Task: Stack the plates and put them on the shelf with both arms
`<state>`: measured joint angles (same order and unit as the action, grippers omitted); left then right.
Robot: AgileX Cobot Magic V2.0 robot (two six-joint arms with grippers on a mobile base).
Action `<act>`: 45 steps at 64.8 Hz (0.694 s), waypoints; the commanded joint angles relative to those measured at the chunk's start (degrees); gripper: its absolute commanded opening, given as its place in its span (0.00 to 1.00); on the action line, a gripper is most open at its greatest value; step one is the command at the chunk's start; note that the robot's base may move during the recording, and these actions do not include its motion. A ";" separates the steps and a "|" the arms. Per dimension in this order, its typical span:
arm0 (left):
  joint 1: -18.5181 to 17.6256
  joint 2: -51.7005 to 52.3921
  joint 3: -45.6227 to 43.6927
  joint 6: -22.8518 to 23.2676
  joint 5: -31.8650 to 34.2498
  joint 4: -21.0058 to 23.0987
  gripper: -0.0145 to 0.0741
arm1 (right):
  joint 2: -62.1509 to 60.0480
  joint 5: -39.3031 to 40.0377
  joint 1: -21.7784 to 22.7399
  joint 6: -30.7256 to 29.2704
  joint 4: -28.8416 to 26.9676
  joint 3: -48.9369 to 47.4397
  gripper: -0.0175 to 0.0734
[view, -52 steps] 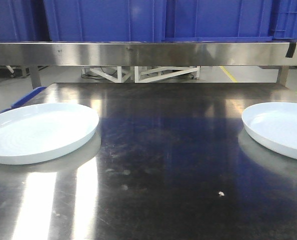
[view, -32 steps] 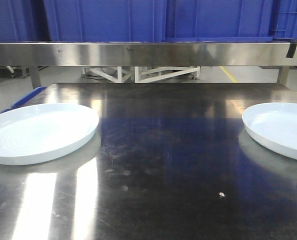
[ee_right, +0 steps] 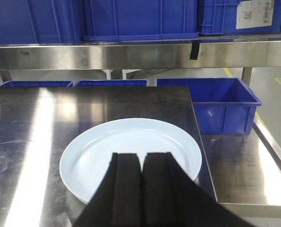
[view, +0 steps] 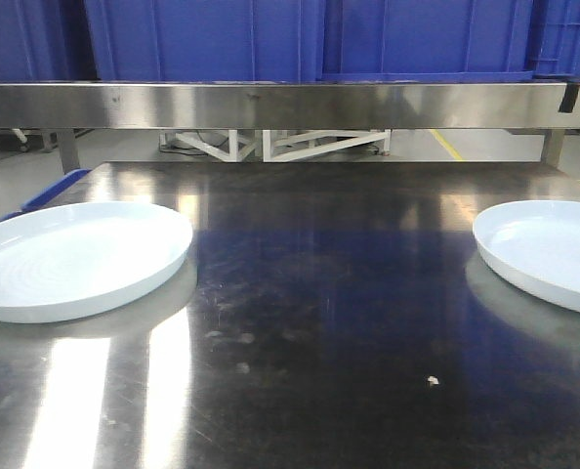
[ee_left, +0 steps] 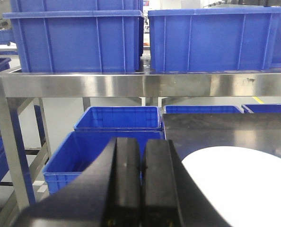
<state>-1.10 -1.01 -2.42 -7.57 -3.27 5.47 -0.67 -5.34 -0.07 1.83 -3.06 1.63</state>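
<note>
We judge stacking unstarted: left plate [view: 75,256] and right plate [view: 549,249] lie well apart, left gripper [ee_left: 141,156] and right gripper [ee_right: 140,161] clenched empty; one must open for a rim.

You face a dark, scratched steel desk [view: 319,293] with bright glare strips [view: 163,391] on its left. Blue crates [view: 202,39] line the top of your front view. Behind lie pale floor [view: 124,147], a yellow line [view: 448,145] and a white frame [view: 270,145].
</note>
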 commanded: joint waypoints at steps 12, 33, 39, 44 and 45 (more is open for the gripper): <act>-0.20 -14.51 -15.71 0.32 -5.36 0.53 0.26 | -1.03 5.34 0.05 -0.03 0.50 0.08 0.25; -0.20 -38.25 -26.65 0.32 -7.57 2.23 0.26 | -1.03 5.34 0.05 -0.03 0.50 0.08 0.25; -0.20 -46.14 -29.05 0.32 -7.74 2.23 0.26 | -1.03 5.34 0.05 -0.03 0.50 0.08 0.25; -0.20 -52.19 -31.89 0.32 -8.95 3.18 0.26 | -1.03 5.34 0.05 -0.03 0.50 0.08 0.25; -0.20 -53.85 -32.83 0.32 -9.54 3.73 0.26 | -1.03 5.34 0.05 -0.03 0.50 0.08 0.25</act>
<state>-1.10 -48.96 -30.29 -7.57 -15.31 7.33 -0.67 -5.34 -0.07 1.83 -3.06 1.63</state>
